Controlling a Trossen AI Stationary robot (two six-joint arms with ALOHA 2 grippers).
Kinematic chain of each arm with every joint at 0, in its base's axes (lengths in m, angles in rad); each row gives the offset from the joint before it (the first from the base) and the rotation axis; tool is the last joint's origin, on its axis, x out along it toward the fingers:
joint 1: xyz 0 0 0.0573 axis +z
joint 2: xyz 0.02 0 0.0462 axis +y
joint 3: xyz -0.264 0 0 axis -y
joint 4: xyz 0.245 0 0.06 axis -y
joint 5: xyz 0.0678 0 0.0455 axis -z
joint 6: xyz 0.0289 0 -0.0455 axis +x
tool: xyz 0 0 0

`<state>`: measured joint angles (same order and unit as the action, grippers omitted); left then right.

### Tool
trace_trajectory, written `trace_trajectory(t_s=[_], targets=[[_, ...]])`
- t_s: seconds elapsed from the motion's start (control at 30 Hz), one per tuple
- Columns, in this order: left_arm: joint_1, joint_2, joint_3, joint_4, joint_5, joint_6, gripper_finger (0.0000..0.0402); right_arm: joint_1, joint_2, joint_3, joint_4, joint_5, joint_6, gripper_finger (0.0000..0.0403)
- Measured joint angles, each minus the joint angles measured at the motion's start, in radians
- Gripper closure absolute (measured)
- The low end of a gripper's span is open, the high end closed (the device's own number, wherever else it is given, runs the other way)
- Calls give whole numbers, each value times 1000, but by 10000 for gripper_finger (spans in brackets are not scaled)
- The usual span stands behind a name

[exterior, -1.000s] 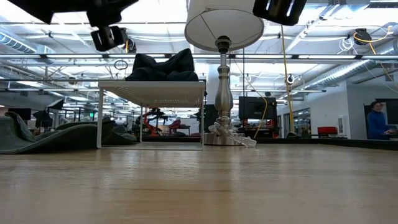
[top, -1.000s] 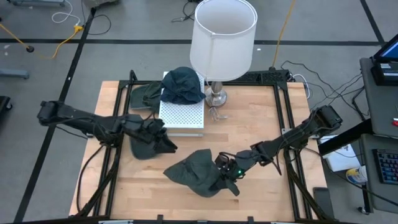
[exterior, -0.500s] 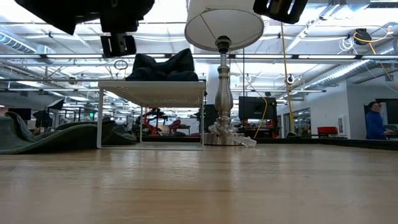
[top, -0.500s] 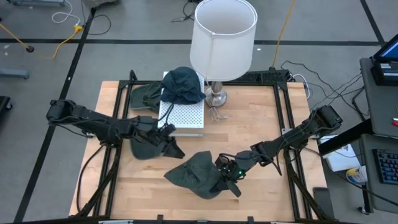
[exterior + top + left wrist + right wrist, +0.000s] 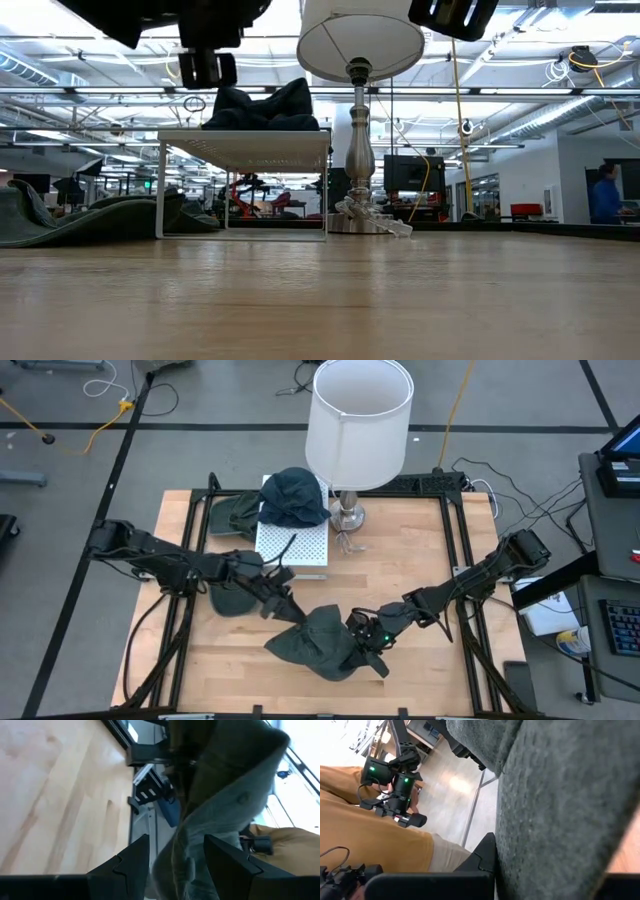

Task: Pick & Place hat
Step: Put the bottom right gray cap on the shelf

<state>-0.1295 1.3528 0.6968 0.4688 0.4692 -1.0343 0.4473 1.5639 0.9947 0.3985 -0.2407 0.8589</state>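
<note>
From my station I see the right gripper (image 5: 368,643) clamped tight on the dark green hat (image 5: 318,642), holding it up off the wooden table (image 5: 400,570) near the front middle; in the right wrist view the hat's grey-green cloth (image 5: 560,805) fills about the right half. The left gripper (image 5: 285,605) sits just at the hat's far edge, on its left side, and its two dark fingers (image 5: 127,862) stand apart with the hat's brim (image 5: 220,815) hanging between and beyond them; I cannot tell whether they touch the cloth. A second green hat (image 5: 232,596) lies flat on the table under the left arm, beside the white perforated shelf (image 5: 293,542). On top of that shelf rests a dark blue hat (image 5: 293,496), and another green hat (image 5: 232,513) lies at the table's back left, touching the shelf's side. Right of the shelf stands a lamp with a white shade (image 5: 358,422) and a silver base (image 5: 347,513). In the low view the shelf (image 5: 243,140) and lamp stem (image 5: 359,150) show across the table, with a person (image 5: 605,195) far off in the room behind.
</note>
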Motion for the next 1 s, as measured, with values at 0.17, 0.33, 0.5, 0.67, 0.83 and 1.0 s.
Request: trace_trajectory(t_s=[0.17, 0.33, 0.5, 0.67, 0.83, 1.0], targets=[[-3, 4, 0, 4, -44, -15, 211, 0, 0, 0, 0, -1, -5, 399], [-34, 4, 0, 11, -12, -23, 211, 0, 0, 0, -10, -1, -15, 399], [-72, 4, 0, 7, 10, -21, 211, 0, 0, 0, -15, -1, -27, 399], [-76, 4, 0, 7, 0, -52, 241, 0, 0, 0, -16, -1, -34, 399], [-74, 4, 0, 7, 4, -41, 336, 0, 0, 0, -16, -3, -34, 399], [-51, 4, 0, 41, 95, -37, 377, 0, 0, 0, -16, 0, -35, 391]])
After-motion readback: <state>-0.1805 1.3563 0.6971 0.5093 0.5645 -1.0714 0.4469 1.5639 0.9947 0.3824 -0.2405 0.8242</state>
